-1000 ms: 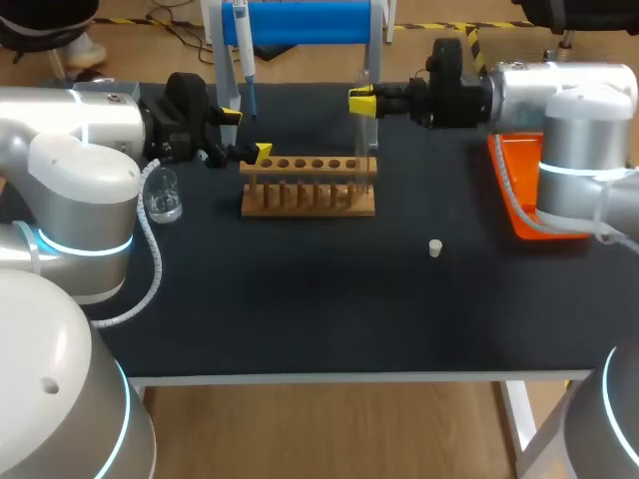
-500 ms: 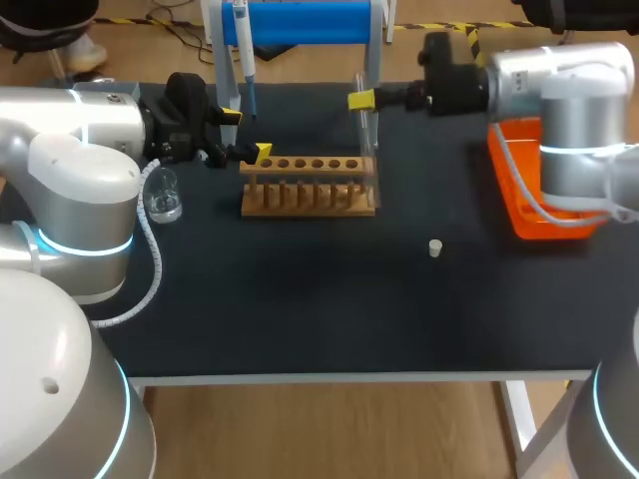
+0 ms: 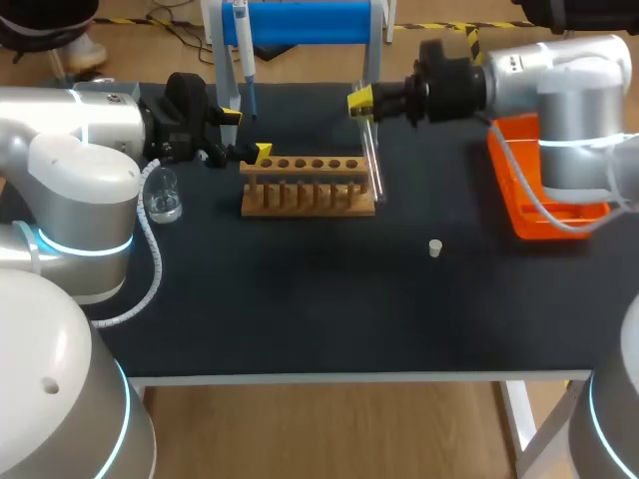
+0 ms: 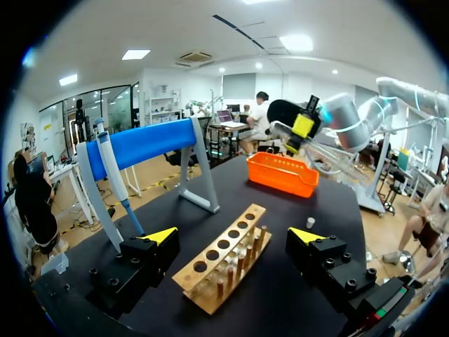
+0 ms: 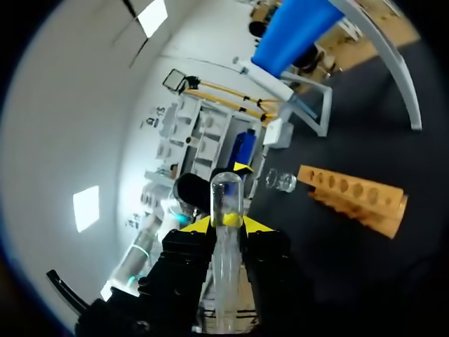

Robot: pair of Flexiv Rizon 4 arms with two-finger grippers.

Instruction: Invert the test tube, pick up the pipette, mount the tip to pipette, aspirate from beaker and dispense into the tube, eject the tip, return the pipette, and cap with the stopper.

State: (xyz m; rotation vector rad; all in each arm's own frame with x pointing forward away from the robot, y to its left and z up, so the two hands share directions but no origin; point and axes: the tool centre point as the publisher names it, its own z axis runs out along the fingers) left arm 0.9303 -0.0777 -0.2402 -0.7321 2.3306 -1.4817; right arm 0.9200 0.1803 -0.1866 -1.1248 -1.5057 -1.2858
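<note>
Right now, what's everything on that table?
Wooden test-tube rack: one, tan, mid-table.
Clear glass test tube: one, see-through, tilted at the rack's right end.
Blue-and-white pipette: one, hanging on the stand.
Stand: one, white frame, blue bar, back edge.
Small glass beaker: one, clear, left of the rack.
Small stopper: one, whitish, right of centre.
Plastic tray: one, orange, right side.
Left gripper: one, black, yellow tips, open by the rack's left end.
Right gripper: one, same colours, shut on the tube.
</note>
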